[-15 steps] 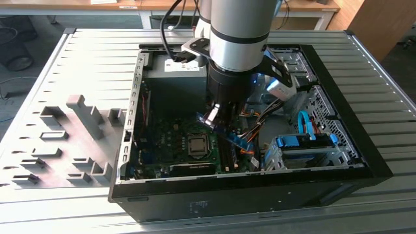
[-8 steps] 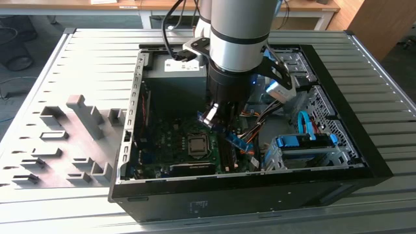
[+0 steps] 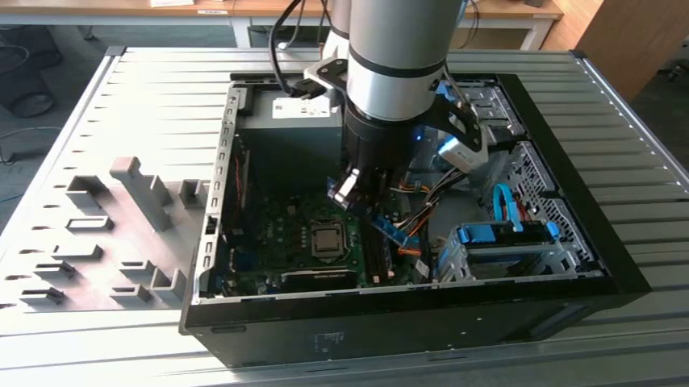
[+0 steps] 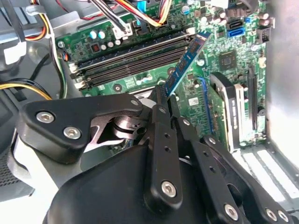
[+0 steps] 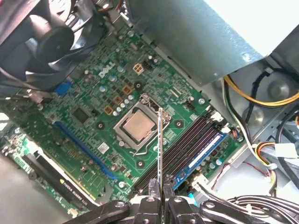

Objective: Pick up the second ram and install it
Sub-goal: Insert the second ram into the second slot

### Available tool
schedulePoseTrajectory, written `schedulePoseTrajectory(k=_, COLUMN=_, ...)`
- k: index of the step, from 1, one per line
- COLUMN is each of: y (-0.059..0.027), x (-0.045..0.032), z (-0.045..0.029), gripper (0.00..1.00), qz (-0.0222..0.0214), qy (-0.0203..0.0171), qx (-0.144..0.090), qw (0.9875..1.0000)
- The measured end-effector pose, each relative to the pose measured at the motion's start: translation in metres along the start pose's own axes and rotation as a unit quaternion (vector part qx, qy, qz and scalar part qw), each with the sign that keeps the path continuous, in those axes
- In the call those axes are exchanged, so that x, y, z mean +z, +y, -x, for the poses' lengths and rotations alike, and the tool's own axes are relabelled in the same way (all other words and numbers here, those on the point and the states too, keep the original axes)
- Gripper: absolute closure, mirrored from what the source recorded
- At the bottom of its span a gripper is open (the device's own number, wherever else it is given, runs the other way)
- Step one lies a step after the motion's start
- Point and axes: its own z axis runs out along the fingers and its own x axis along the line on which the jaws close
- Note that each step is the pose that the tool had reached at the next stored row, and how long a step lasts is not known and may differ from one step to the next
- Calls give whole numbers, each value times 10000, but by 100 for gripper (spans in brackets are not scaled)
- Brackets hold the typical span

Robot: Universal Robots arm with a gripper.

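The arm reaches down into the open case (image 3: 603,270) that lies on the table (image 3: 161,89); grey blocks (image 3: 119,218) stand on the table at the exterior view's left of the case. The gripper (image 4: 164,100) is over the motherboard (image 5: 88,93), and its jaws pinch the second ram (image 4: 187,60) near the middle of its length; the stick shows on both sides of the fingers (image 4: 161,135). In the first wrist view the ram (image 5: 160,140) shows edge-on as a thin line; it crosses the corner of the processor socket (image 5: 135,126), just beside the long slots (image 5: 187,144). In the second wrist view its far end is near the end of the slots (image 4: 131,58); it is not seated in any slot.
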Motion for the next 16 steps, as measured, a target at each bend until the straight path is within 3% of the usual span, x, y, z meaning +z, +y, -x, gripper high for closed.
schedulePoseTrajectory(k=8, y=-1, x=7, z=0, gripper=86, qz=6, qy=3, qx=392, qw=9992)
schedulePoseTrajectory(k=16, y=0, x=12, z=0, gripper=86, qz=11, qy=8, qx=813, qw=9967)
